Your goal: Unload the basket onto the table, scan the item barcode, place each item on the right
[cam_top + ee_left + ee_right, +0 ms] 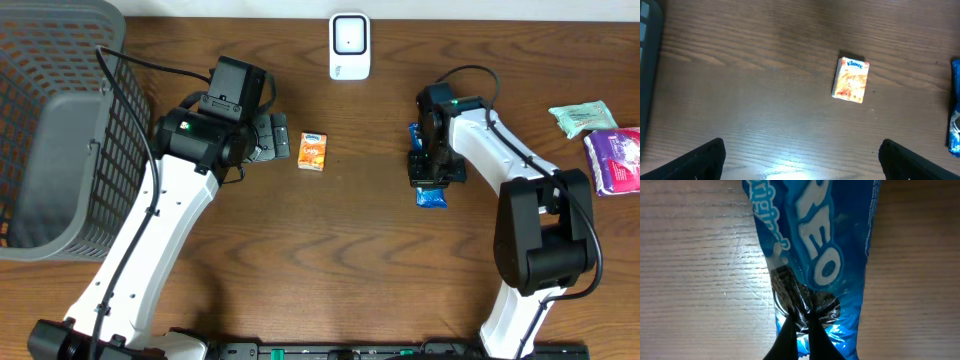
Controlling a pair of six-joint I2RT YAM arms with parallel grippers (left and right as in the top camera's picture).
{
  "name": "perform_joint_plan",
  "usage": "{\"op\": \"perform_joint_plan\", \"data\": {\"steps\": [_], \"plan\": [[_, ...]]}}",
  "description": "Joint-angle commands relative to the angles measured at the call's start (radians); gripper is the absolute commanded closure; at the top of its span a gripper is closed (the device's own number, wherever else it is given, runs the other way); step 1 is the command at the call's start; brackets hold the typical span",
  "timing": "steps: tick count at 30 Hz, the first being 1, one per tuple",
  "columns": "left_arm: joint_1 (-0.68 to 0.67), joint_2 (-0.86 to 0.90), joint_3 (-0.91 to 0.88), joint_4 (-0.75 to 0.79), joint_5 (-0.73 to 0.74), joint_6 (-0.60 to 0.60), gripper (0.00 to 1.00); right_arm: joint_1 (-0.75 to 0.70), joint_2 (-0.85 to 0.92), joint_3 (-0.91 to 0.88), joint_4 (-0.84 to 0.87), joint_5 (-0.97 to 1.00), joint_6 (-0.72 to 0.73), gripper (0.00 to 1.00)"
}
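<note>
In my right wrist view the right gripper (801, 330) sits at bottom centre, fingers pressed together on a pinch of the blue Oreo packet (815, 245), which runs up the frame over the wooden table (690, 255). My left gripper (810, 162) is spread wide and holds nothing. The orange Kleenex pack (851, 79) lies beyond it, right of centre. Overhead, the white scanner (349, 45) stands at top centre, well apart from the packet.
</note>
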Motion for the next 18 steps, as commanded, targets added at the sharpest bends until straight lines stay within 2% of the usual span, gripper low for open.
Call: {"op": "perform_joint_plan", "data": {"steps": [1,4,7,18], "plan": [[0.002,0.006,0.004,-0.003,-0.006,0.010,0.02,-0.014,0.021,0.070,-0.007,-0.008,0.013,0.96],[0.002,0.006,0.004,-0.003,-0.006,0.010,0.02,-0.030,0.021,0.169,0.004,0.018,0.010,0.92],[0.002,0.006,0.004,-0.003,-0.006,0.010,0.02,-0.037,0.021,0.192,0.079,0.061,0.010,0.82],[0.002,0.006,0.004,-0.003,-0.006,0.010,0.02,-0.033,0.048,0.049,0.388,0.074,0.011,0.75]]}}
